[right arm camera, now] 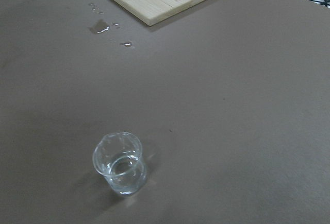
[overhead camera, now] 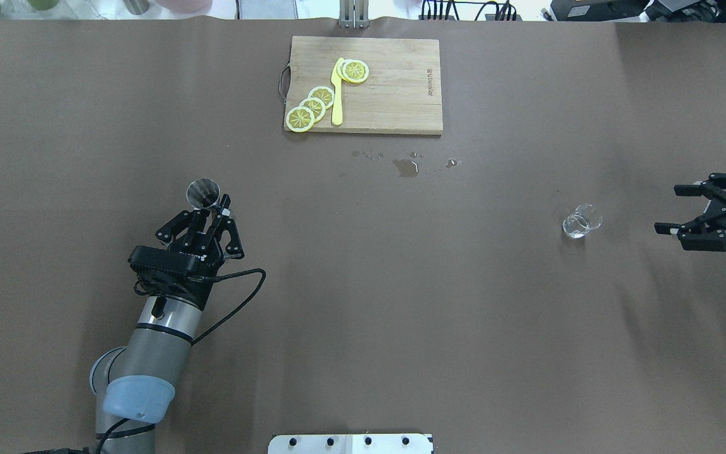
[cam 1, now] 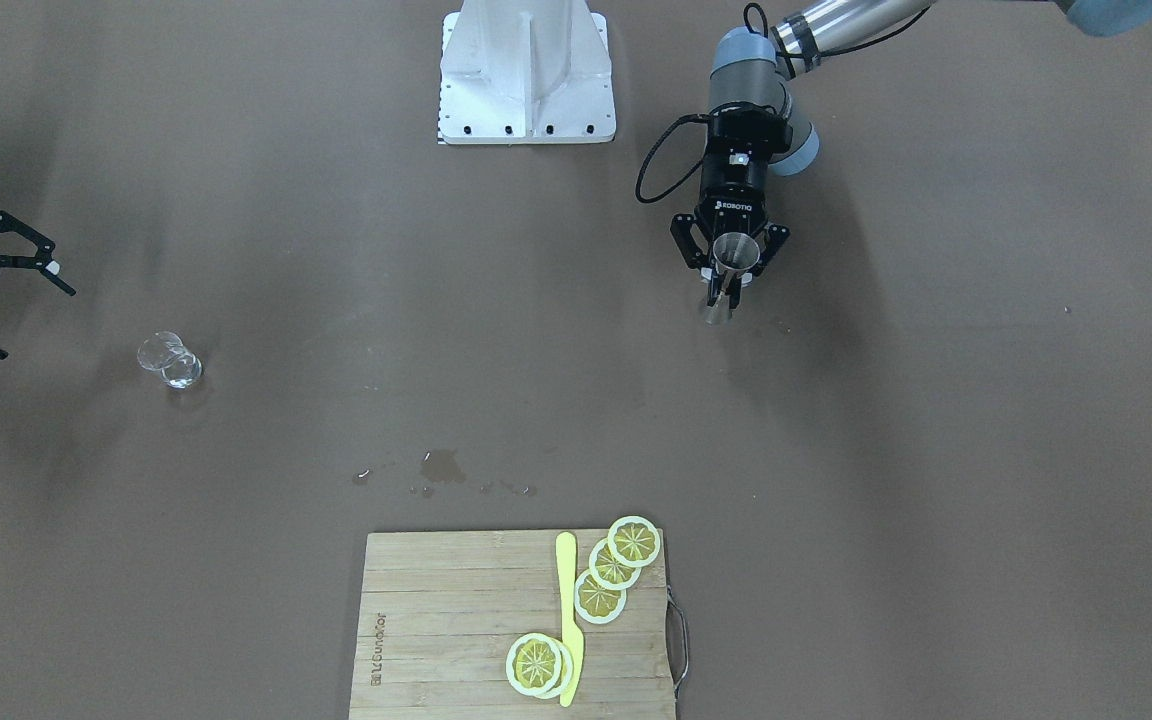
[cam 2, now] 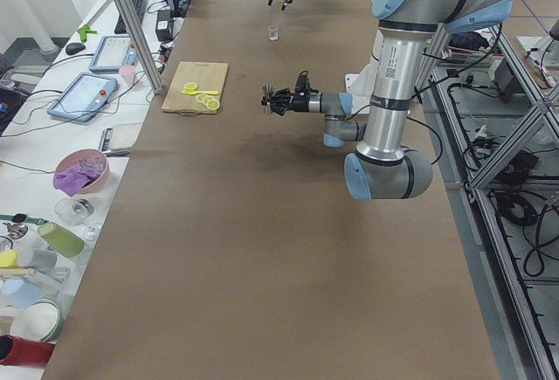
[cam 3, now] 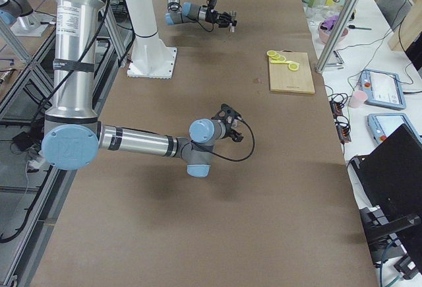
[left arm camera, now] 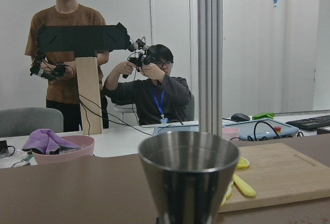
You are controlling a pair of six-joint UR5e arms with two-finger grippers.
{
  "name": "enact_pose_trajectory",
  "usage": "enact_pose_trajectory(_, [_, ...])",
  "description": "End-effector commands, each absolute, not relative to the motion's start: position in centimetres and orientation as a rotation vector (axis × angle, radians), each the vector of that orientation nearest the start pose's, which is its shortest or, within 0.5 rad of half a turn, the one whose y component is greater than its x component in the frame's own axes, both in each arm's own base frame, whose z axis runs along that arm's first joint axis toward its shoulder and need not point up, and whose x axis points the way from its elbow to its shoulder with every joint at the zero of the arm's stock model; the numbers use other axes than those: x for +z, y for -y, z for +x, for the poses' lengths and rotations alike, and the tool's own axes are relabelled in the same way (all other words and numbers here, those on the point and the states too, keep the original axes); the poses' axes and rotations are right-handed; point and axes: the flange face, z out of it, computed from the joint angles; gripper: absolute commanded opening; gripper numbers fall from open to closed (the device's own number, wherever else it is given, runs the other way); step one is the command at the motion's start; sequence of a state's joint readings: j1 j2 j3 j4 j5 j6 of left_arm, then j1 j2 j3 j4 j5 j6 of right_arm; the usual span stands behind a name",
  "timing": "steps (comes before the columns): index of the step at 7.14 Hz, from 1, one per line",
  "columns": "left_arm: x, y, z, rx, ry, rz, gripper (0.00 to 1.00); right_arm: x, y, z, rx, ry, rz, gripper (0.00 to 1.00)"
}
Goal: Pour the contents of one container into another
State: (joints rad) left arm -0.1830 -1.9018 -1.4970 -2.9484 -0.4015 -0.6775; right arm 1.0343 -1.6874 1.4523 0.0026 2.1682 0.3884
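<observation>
Item 1: steel jigger point(cam 1: 735, 256), hourglass form, upright, open mouth up. Over the robot's left half of the counter point(overhead camera: 363, 302). Gripped at the narrow waist by the left end effector point(cam 1: 731, 277), jaws narrowed onto it. Its foot is clear of the counter

Item 2: clear glass tumbler point(overhead camera: 580, 222), short, thick base, upright. On the robot's right half of the counter, well apart from the jigger

Item 3: right end effector point(overhead camera: 668, 209), jaws spread wide, holding nothing. Near the tumbler, open side facing it, not touching

Item 4: wooden cutting board point(overhead camera: 394, 94), at the counter's far edge from the robot, metal handle on one short side. It carries lemon slices point(overhead camera: 312, 106) and a yellow knife point(overhead camera: 337, 94)

Item 5: small wet patch with droplets point(overhead camera: 407, 167), on the counter just beside the board's near edge
</observation>
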Motion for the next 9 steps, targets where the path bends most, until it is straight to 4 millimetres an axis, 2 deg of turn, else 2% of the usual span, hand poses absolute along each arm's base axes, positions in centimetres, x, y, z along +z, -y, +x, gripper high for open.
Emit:
enact_pose_trajectory(1, [36.6, 32.2, 50.4, -0.4, -0.734, 1.429, 0.0, 60.3, 42.9, -10.9, -0.398, 0.979, 0.746, 1.0])
enact_pose_trajectory(2, [36.7, 32.2, 50.5, -0.4, -0.734, 1.429, 0.0, 60.6, 44.1, -8.6, -0.334, 0.977, 0.616, 1.0])
enact_pose_trajectory(3, [36.6, 32.2, 50.5, -0.4, -0.734, 1.429, 0.0, 60.5, 45.0, -7.3, -0.266, 0.945, 0.527, 1.0])
enact_pose_trajectory(5, [36.7, 32.2, 50.6, -0.398, -0.732, 1.428, 0.0, 62.2, 46.0, -4.9, -0.123, 0.885, 0.334, 1.0])
enact_pose_trajectory(6, [36.9, 32.2, 50.6, -0.395, -0.728, 1.428, 0.0, 62.4, 47.4, -4.3, -0.058, 0.864, 0.227, 1.0])
enact_pose_trajectory(9, [37.2, 32.3, 51.3, -0.38, -0.717, 1.426, 0.0, 64.0, 47.6, -3.0, 0.065, 0.828, 0.004, 1.0])
